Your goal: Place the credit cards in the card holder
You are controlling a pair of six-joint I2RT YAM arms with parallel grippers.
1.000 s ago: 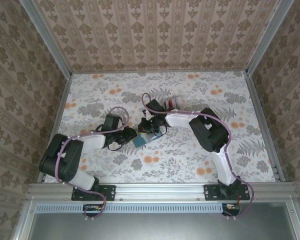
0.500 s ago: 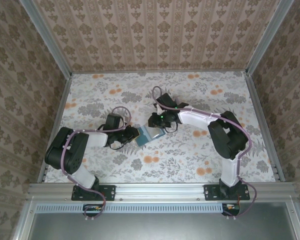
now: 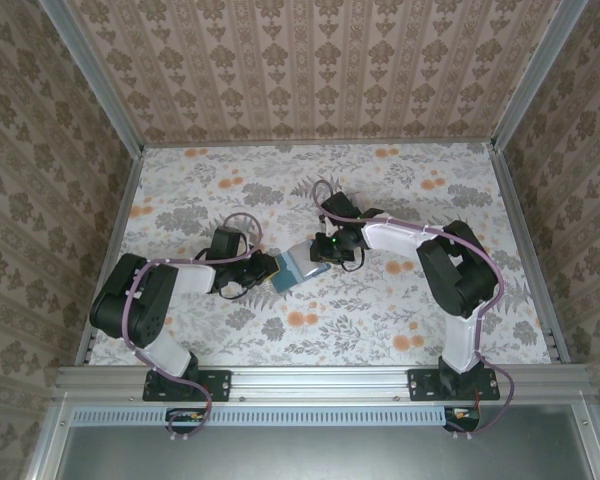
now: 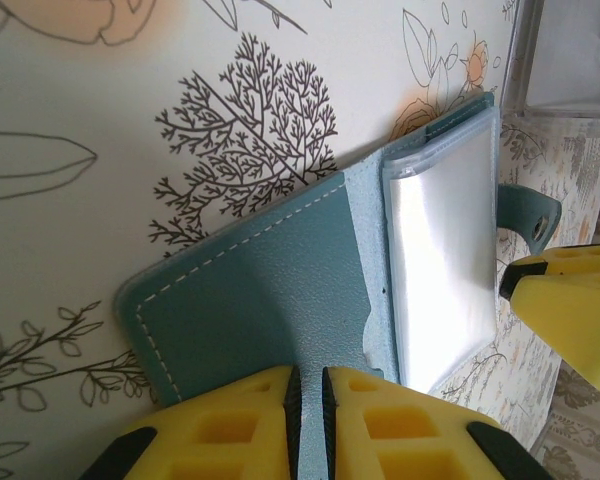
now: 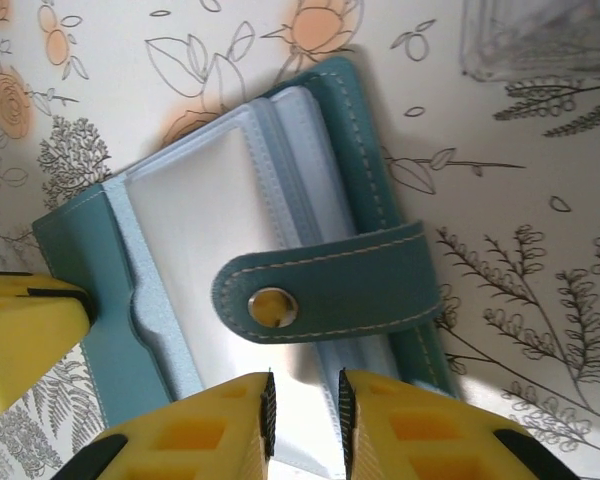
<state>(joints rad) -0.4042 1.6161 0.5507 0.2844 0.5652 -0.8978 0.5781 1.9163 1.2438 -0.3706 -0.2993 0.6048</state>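
**Card holder (image 3: 292,268) held open, strap (image 5: 350,280) laid across it**

The left gripper (image 4: 307,400) is closed on the cover (image 4: 240,300) at its edge. The right gripper (image 5: 305,410) is set narrow at the clear sleeves (image 5: 190,230), and its hold cannot be told. The card holder lies at the middle of the table (image 3: 400,310). Entry may be blocked by the strap, or the cover tugged free.

1. I work in a lab test booth, not a home.
2. Aluminium frame posts (image 3: 90,75) edge wallpaper-printed walls (image 3: 310,70).
3. My bases (image 3: 185,385) bolt to a metal rail (image 3: 320,380) beside a floral table (image 3: 380,320).
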